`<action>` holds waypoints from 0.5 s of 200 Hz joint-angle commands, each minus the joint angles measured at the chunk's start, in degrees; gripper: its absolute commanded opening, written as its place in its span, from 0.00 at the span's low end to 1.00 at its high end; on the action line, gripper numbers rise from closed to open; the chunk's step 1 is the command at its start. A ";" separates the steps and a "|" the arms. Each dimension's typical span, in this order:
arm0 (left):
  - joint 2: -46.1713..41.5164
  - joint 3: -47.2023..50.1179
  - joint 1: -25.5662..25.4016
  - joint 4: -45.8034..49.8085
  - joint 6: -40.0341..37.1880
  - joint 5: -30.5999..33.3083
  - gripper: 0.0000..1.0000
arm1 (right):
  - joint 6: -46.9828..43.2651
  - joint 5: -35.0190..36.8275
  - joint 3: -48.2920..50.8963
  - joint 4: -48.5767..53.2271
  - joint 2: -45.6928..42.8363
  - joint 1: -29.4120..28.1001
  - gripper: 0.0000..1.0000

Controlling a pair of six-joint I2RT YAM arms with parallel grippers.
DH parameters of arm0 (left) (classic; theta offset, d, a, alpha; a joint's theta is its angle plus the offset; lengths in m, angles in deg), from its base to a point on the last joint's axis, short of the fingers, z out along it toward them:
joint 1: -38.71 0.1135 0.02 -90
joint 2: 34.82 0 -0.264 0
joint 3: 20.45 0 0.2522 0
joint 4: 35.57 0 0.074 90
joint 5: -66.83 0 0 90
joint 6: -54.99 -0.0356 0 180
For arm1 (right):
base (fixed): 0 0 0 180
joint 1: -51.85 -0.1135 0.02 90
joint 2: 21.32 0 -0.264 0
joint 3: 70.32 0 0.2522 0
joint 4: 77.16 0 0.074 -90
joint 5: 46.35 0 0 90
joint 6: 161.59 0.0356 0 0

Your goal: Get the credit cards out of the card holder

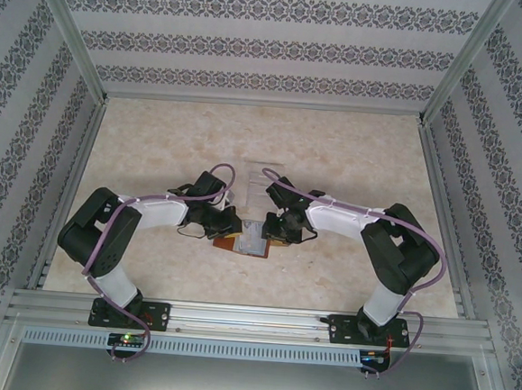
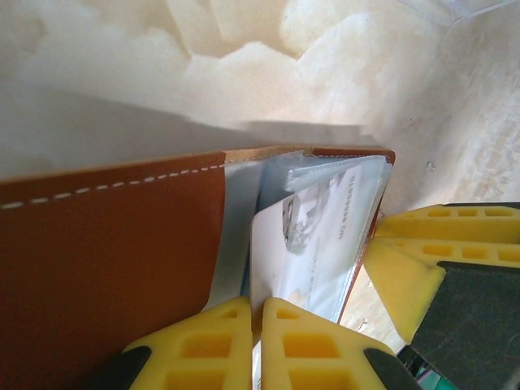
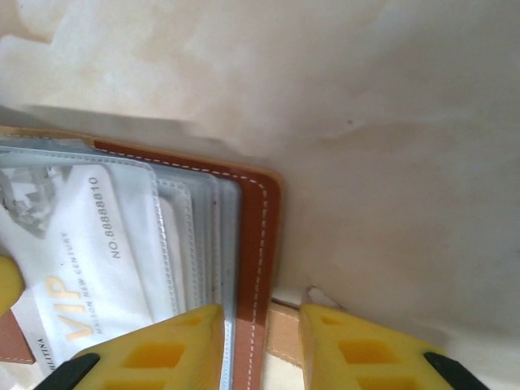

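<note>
Card holder [image 1: 242, 240], reddish-brown and lying open at the centre of the pale marbled surface [image 1: 354, 157], with both arms bent in over it from either side. The left fingers [image 2: 284, 345] are pressed together on the near edge of a pale credit card [image 2: 272, 252] that stands partly out of a clear sleeve. The right fingers [image 3: 183, 349] sit either side of the holder's stitched cover edge and are still part open, about to pinch it and pin the wallet in place. The card at the left fingers is marked VIP [image 3: 81, 268]. The task looks barely begun, with the cards in view sitting in their sleeves and the first draw in hand. Done well, the pull would run straight out of the sleeve's mouth toward the left arm, low and slow. The pinch should be on the card alone and not on the plastic film, and the right-hand hold firm so the leather does not drag along. Room is tightest between the two sets of fingers, which stand just beside each other over the wallet. Elsewhere the surface lies open: the holder is well apart from the aluminium rails [image 1: 67, 193] and patterned walls [image 1: 25, 95], leaving free ground to the left and beyond for carrying a card off and setting it down.
</note>
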 commanded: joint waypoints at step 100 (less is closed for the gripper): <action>0.71 -0.75 0.98 2.50 -1.77 0.74 0.07 | 1.97 -7.32 -4.15 -4.63 -0.21 -2.45 0.27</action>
